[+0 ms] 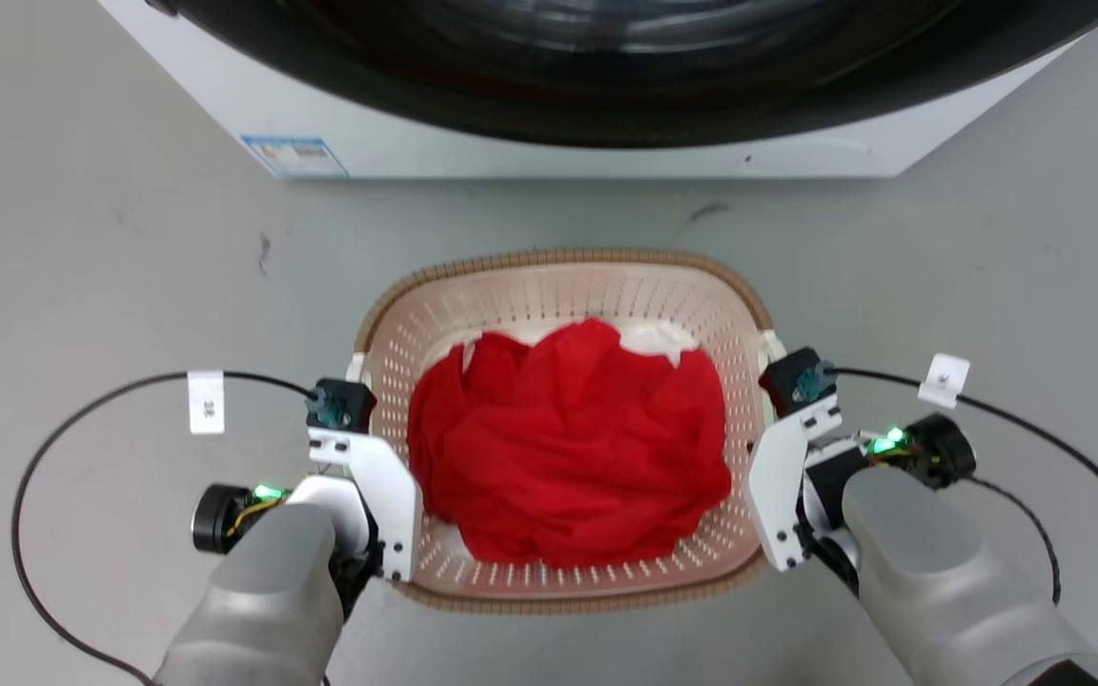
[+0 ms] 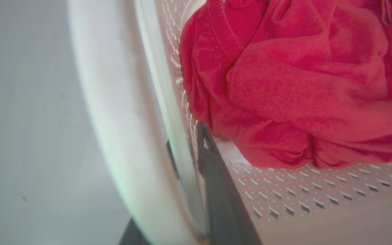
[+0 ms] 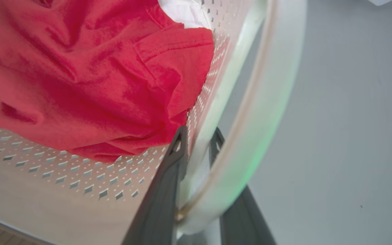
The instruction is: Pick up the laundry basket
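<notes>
Head view: the laundry basket (image 1: 563, 259) is being shown sitting on the grey floor (image 1: 82, 238) just in front of the washing machine (image 1: 511, 143), red clothing (image 1: 568, 448) heaped inside. Left wrist view: the left gripper (image 2: 186, 143) is being held nearly closed, the basket's side wall pinched between its jaws. Right wrist view: same deal, the right gripper (image 3: 198, 136) is being clamped on the opposite wall. Grasp's looking done; next, a level, matched lift is being called for.
</notes>
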{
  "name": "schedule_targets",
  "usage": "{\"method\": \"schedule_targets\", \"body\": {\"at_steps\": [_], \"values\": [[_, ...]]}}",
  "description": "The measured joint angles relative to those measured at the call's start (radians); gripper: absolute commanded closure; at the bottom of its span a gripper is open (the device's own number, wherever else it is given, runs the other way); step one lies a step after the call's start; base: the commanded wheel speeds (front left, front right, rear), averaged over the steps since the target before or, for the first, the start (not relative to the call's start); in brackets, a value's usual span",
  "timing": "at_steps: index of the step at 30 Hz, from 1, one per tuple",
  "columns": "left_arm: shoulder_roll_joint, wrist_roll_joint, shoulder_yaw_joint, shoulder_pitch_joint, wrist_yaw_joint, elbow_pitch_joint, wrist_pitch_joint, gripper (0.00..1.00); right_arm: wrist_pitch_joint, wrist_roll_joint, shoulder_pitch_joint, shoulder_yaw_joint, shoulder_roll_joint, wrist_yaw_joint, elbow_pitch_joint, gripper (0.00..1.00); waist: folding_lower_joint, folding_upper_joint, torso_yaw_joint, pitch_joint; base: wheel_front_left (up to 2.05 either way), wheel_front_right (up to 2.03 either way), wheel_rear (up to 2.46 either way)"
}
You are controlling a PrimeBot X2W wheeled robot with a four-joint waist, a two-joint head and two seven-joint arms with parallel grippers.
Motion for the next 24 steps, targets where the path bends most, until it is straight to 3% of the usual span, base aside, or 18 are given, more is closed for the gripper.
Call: {"method": "schedule_targets", "body": {"at_steps": [24], "values": [[0.020,-0.140,-0.128,0.188,0.000,-0.014,0.106,1.00,0.147,0.187,0.164,0.198,-0.002,-0.002,-0.024,1.00,-0.0001,0.0000,-0.005,-0.326,0.00,0.00,0.00]]}}
